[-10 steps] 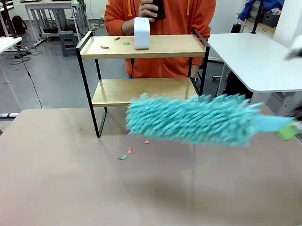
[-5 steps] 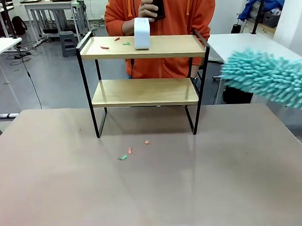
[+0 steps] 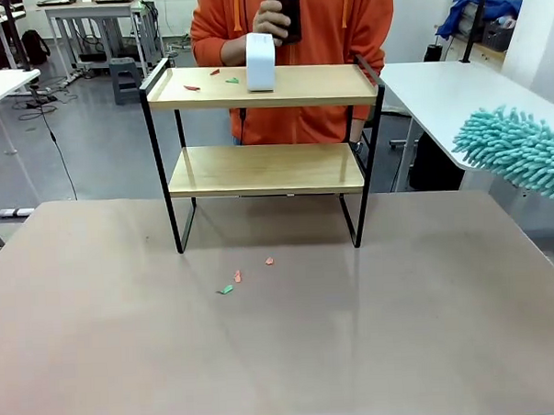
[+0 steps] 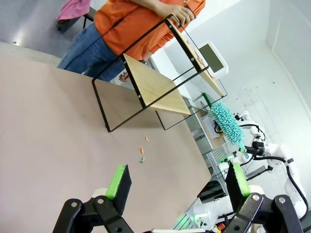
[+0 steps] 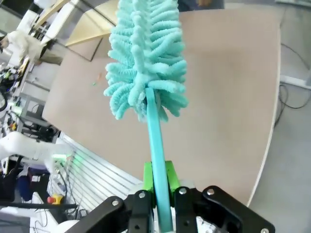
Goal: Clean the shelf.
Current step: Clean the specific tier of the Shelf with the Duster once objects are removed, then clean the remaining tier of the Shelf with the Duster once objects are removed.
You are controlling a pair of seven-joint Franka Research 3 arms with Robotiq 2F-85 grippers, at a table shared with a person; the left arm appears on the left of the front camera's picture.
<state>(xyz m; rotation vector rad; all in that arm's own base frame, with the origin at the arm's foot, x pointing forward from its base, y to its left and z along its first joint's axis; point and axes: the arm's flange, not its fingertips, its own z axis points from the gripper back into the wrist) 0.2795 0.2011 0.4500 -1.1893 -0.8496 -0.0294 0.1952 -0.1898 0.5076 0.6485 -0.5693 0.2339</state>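
The teal duster (image 3: 518, 149) has swung from in front of the shelf (image 3: 308, 85) out to the right edge of the counter (image 3: 127, 343), its handle pinched in the right gripper (image 5: 158, 191). The shelf stands at the far middle, to the left of the duster, whose long axis points back toward it. The left gripper (image 4: 177, 182) hangs spread and empty.

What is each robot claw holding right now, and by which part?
The right claw is shut on the teal duster, gripping its thin handle below the fluffy head. The left claw is open and holds nothing.
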